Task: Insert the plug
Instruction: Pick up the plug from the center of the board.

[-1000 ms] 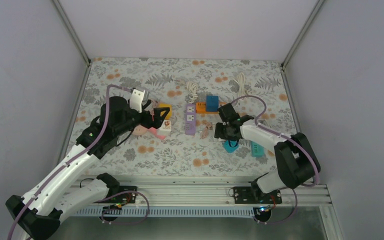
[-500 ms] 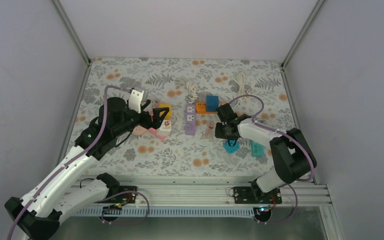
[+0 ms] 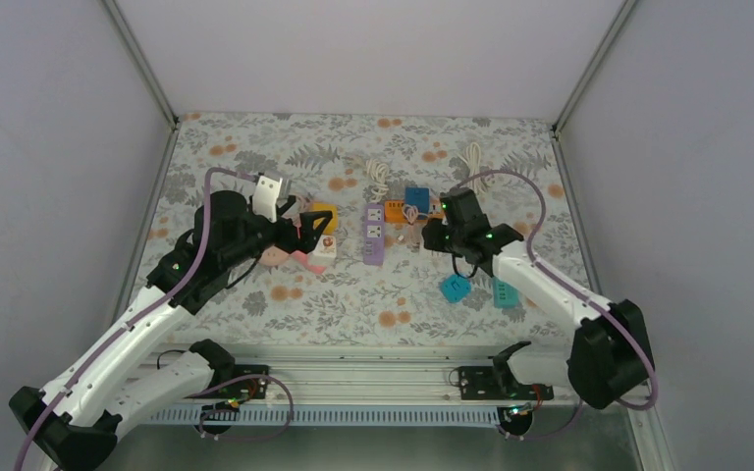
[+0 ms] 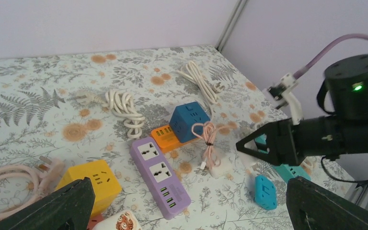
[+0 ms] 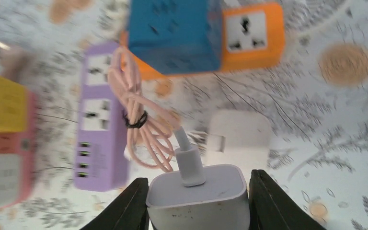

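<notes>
Jaws on the right gripper are clamping the white charger at bottom centre of the wrist view, just right of the purple power strip; left gripper jaws are gaping wide, empty.

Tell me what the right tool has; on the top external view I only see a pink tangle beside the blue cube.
Observer: The right tool is shut on a white charger, clamped by its two sides.
Operator: Is the pink cable attached to it?
Observer: Yes, a white connector plugs the pink cable into the charger's end face; a black tie binds the coil.
Operator: Purple strip free?
Observer: Both sockets on the purple strip are empty, with four USB ports at its end nearer the arms.
</notes>
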Available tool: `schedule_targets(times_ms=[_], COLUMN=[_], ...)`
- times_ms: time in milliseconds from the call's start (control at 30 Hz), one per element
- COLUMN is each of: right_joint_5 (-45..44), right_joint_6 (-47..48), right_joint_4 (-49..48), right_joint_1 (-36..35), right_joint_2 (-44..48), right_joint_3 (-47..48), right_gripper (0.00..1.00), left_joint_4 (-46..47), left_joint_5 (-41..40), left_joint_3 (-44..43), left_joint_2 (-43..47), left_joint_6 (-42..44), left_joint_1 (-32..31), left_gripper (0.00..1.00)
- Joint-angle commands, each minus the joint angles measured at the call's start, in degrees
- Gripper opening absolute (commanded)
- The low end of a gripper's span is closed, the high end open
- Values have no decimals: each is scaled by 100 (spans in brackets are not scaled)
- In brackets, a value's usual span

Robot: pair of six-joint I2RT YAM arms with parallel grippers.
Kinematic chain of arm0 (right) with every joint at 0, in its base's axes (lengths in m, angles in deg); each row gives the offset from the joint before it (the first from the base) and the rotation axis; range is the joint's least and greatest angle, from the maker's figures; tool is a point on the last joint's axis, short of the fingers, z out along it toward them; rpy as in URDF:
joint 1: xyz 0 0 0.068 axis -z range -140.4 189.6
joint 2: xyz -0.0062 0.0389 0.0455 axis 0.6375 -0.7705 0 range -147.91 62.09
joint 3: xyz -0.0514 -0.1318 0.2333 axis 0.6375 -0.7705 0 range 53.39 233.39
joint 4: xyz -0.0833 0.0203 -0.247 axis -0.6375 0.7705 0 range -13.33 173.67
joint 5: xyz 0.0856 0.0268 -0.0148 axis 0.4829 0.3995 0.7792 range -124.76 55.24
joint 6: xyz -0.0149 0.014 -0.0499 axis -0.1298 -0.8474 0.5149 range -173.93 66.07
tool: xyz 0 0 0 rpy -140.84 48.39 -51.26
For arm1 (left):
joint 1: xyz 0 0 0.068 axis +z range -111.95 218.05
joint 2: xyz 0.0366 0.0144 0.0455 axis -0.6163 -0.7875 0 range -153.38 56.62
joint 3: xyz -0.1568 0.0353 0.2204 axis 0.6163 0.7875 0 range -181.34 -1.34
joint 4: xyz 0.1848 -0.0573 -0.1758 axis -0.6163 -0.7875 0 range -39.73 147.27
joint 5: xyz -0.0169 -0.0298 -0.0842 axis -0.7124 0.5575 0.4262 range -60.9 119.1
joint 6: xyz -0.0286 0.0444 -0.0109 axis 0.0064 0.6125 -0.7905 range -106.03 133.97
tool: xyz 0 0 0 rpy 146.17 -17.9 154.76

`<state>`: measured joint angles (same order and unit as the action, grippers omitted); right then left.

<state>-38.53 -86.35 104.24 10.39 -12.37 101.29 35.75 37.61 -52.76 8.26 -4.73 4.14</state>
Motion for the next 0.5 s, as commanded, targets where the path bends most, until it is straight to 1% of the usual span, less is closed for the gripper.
schedule_targets(times_ms=[0, 167, 300, 367, 433, 467], right_joint_5=[500, 1052, 1434, 1554, 1604, 1596], right_joint_6=[359, 643, 834, 947, 1064, 1109], right_joint_4=[-374, -847, -1330, -1547, -1683, -1714], right_joint_1=[-94, -304, -487, -611, -771, -900], right_joint_2=[426, 850, 1053, 1092, 1096, 1073], right_joint_3=[313, 568, 634, 627, 664, 698], right_gripper=[34, 35, 36, 36, 36, 36], left_joint_4=[173, 267, 400, 640, 989, 1110], left_joint_5=[93, 356, 710, 1091, 1677, 1945], left_joint_3=[-37, -160, -223, -165, -102, -97], left_joint_2=[25, -79, -291, -448, -667, -793], left_joint_6=[-84, -359, -883, -1176, -1354, -1457], left_joint_1=[-10, -10, -15, -9, -10, -10], left_gripper=[100, 100, 100, 100, 100, 98])
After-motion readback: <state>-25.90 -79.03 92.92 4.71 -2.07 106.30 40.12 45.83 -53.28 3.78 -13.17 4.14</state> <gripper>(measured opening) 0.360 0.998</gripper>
